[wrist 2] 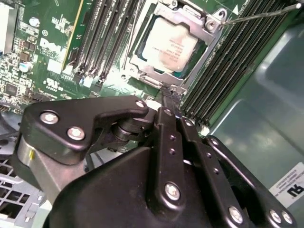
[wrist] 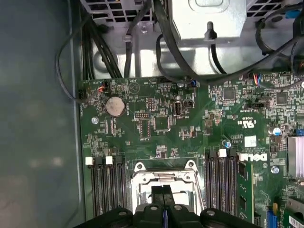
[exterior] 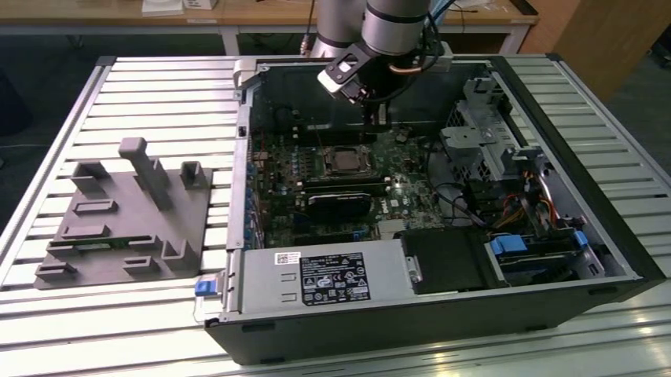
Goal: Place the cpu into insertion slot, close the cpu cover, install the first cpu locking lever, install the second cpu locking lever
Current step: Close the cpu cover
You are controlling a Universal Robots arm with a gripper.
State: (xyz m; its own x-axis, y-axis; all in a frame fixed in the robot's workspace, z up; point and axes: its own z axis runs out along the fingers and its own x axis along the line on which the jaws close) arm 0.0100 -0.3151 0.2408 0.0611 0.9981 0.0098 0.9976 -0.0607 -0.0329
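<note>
Green motherboard point(wrist: 161, 137), closed pincer point(wrist: 163, 188) half hiding insertion slot point(wrist: 142, 173)

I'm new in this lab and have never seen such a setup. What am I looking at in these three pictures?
A robot arm reaches down into an open computer case lying on a slatted metal table. The exterior view looks on from off the arm; both wrist views come from cameras riding on the arm, looking past its black gripper at the green motherboard. On the exterior view's left, beside the case, stands a grey holder block. In the second wrist view the cpu lies in the insertion slot, the silver cpu cover frames it, and a thin metal lever juts out from one corner. The gripper's fingers are pressed together, tips at the socket's edge; they pinch nothing.
</note>
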